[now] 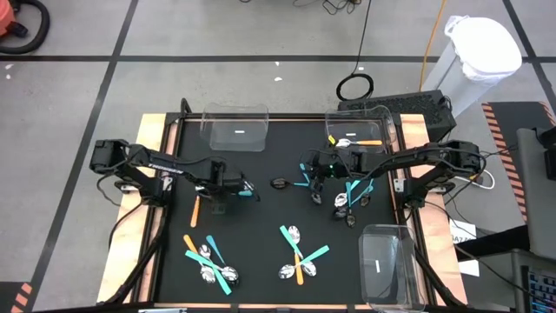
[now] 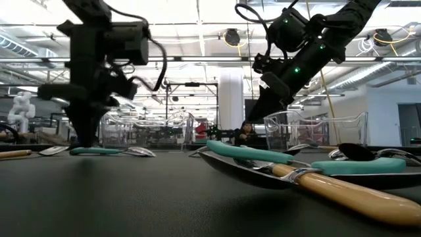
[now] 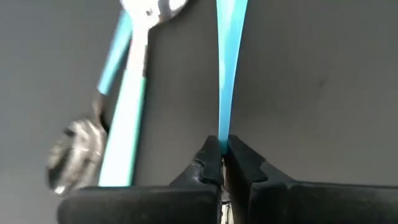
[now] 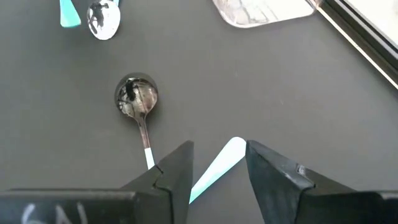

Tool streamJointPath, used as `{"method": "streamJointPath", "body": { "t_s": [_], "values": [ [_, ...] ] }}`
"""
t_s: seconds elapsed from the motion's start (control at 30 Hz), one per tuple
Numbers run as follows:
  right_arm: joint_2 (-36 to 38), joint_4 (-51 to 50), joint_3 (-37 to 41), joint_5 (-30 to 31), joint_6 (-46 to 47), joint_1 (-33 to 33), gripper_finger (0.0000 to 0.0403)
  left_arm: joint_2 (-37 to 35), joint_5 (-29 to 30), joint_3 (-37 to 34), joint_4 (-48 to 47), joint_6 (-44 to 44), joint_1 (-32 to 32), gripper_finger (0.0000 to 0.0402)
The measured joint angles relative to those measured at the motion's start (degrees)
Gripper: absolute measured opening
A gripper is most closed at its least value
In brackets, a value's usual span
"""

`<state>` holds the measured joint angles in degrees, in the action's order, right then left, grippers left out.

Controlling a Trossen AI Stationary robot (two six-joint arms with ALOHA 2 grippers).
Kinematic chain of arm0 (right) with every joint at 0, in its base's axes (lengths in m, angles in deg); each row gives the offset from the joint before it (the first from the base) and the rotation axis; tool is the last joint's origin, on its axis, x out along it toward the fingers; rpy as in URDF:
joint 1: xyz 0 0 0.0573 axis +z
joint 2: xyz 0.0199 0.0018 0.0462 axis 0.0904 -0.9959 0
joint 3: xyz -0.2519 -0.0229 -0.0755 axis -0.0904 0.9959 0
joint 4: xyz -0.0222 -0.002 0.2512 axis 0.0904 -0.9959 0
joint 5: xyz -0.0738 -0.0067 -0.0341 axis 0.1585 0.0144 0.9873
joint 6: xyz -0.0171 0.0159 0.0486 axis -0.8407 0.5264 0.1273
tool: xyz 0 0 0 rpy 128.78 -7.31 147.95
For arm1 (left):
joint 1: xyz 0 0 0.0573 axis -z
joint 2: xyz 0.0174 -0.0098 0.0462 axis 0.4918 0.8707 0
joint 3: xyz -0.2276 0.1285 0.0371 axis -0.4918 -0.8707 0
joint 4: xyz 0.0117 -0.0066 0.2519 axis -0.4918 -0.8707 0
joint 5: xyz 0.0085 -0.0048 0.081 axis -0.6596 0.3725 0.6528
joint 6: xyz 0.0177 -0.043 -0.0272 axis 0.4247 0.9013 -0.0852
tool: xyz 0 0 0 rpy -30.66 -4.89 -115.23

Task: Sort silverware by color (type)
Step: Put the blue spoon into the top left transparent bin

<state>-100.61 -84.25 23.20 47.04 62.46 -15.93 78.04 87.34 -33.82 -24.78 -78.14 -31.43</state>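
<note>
Looking from above, you see the left gripper [image 1: 246,190] and right gripper [image 1: 311,180] low over the mat. Its wrist view shows the left gripper [image 3: 222,163] pinching a teal handle [image 3: 229,68] for lifting. The right gripper [image 4: 217,163] spreads wide astride a teal-handled spoon [image 4: 138,99], ready to close.

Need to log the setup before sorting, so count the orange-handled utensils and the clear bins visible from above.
Orange-handled utensils: 4
Clear bins: 3
Total: 7
</note>
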Motion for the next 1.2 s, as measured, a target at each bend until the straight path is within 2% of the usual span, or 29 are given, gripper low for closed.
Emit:
{"method": "streamJointPath", "body": {
  "t_s": [0.3, 0.7, 0.93, 1.2],
  "values": [
    [0.0, -1.9, 0.0, 0.0, -0.6, 0.0, 0.0141, -0.1, 1.4, 5.1, -1.8, -4.1, -2.4, 0.0001],
    [0.0, -1.9, 0.0, 0.0, 1.2, 0.0, 0.0141, -0.1, 3.1, 5.2, -0.6, -7.0, -5.9, 0.0001],
    [0.0, -1.9, 0.0, -3.0, 2.8, 0.0, 0.0141, -0.1, 3.1, 5.2, 0.1, -6.9, -5.9, 0.0001],
    [0.0, -2.2, 0.0, -2.9, 3.8, 0.8, 0.0141, -0.1, 3.1, 5.3, 2.8, -7.0, -5.9, 0.0001]
  ]
}}
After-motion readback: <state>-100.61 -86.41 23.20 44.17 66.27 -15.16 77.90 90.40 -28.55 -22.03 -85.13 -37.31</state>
